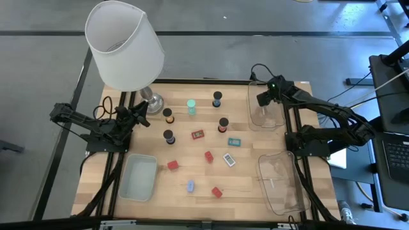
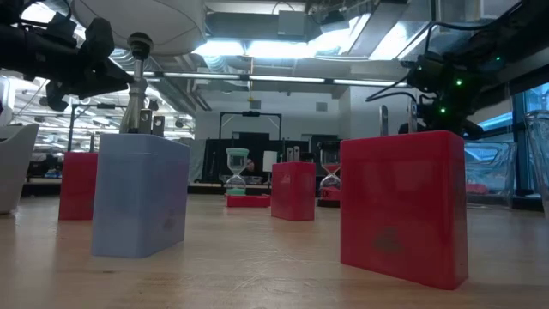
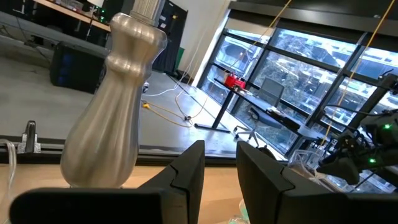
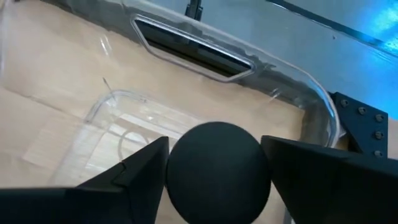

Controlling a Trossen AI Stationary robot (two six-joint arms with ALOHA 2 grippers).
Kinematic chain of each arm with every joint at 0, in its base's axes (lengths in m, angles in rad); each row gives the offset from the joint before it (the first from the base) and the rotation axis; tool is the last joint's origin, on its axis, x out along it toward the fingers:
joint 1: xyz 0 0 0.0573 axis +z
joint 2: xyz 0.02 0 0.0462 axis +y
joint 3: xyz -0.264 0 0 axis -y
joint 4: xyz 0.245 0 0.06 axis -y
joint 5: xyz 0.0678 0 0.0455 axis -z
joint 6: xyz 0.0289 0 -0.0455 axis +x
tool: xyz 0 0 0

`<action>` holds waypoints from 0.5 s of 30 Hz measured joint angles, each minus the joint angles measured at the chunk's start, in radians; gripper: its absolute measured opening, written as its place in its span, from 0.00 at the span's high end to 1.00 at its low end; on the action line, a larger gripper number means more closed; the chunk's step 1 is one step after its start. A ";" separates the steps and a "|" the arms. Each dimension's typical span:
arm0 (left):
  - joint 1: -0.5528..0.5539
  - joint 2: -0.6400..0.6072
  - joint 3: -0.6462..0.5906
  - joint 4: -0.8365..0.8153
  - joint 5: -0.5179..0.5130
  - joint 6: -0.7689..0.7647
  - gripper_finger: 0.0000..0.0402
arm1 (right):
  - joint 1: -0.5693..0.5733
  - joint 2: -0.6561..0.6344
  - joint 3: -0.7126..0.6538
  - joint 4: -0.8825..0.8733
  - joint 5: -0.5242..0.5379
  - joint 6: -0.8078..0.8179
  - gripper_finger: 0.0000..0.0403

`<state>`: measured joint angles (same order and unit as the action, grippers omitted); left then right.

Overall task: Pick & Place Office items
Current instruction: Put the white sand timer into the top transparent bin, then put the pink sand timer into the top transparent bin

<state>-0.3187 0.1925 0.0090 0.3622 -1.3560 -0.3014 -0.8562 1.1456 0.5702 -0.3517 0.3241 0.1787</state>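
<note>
My right gripper (image 4: pixel 214 140) hangs over the clear tray (image 1: pixel 265 114) at the table's far right. A dark cylinder (image 4: pixel 217 171) sits between its fingers, round end toward the wrist camera. Other office items stand on the wood: a teal cylinder (image 1: pixel 191 106), dark cylinders (image 1: pixel 217 98) (image 1: pixel 169 136), red blocks (image 1: pixel 209 156) (image 1: pixel 217 191), flat teal (image 1: pixel 234 142), white (image 1: pixel 229 160) and blue (image 1: pixel 190 186) pieces. My left gripper (image 3: pixel 221 155) waits level beside the lamp's silver base (image 3: pixel 115 99), slightly open and holding nothing. My right gripper is opening around the dark cylinder, one finger on each side. The fingers slant down from above, toward the tray. The cylinder stands on the tray's floor (image 4: pixel 118 137); how far back between the fingers it reaches is hidden.
The big white-shaded lamp (image 1: pixel 124 45) stands at the far left. A frosted tray (image 1: pixel 139 177) lies near the left front and a second clear tray (image 1: pixel 281 182) at the right front. Bare wood shows along the table's near edge.
</note>
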 joint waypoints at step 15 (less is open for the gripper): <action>0.000 0.000 0.000 0.000 0.000 0.000 0.78 | 0.064 -0.035 0.208 0.115 -0.123 0.056 0.18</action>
<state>-0.3187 0.1925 0.0090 0.3622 -1.3560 -0.3016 -0.7922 1.1103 0.7780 -0.2364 0.2007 0.2345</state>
